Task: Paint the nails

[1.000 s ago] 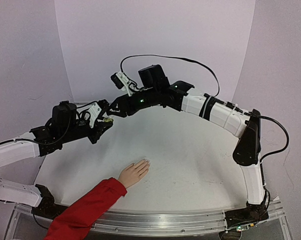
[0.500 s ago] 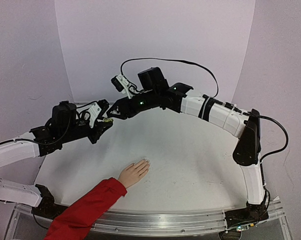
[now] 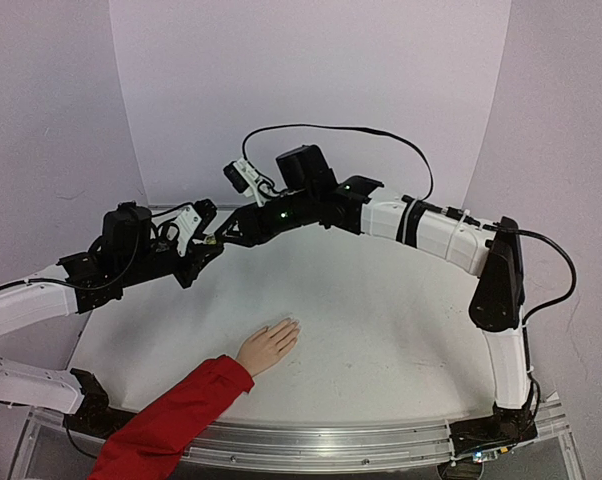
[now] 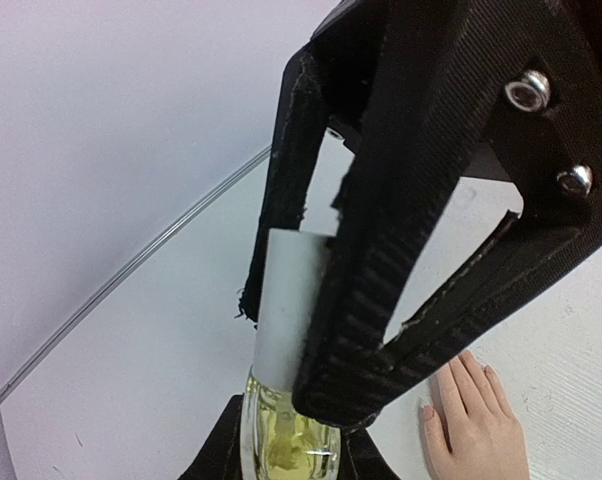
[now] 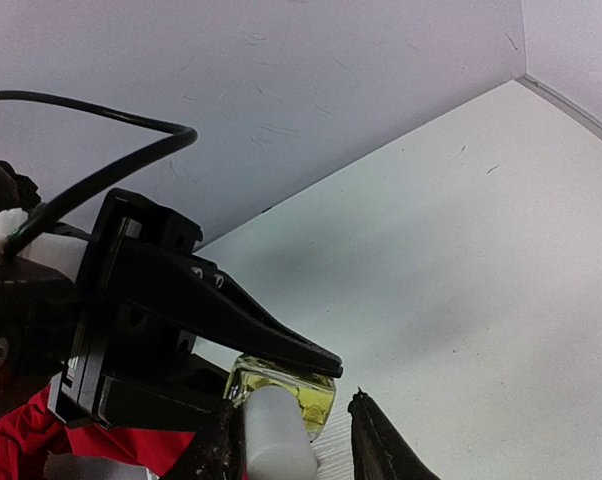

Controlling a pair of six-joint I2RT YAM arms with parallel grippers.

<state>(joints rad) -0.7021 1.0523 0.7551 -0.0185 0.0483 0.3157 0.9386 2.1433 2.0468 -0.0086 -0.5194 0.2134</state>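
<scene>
My left gripper [image 3: 211, 244] is shut on a small yellow-green bottle [image 4: 281, 440], held up off the table at the back left. The bottle's white cap [image 4: 286, 300] points toward my right gripper [image 3: 221, 237]. In the right wrist view the right gripper [image 5: 299, 445] straddles the cap [image 5: 271, 435]: one finger lies against it, the other stands a little off. The peach hand [image 3: 269, 347] with its red sleeve [image 3: 171, 420] lies flat near the table's front. Its pale nails [image 3: 293, 323] are at the fingertips, and a thumb nail [image 4: 427, 412] shows in the left wrist view.
White backdrop walls rise close behind and beside the two grippers. The white table [image 3: 381, 330] stretches to the right of the hand. A black cable [image 3: 331, 128] loops above the right arm.
My right gripper has moved slightly down, toward the front, at the cap and its jaws have narrowed. The left gripper, the bottle and the hand have stayed put.
</scene>
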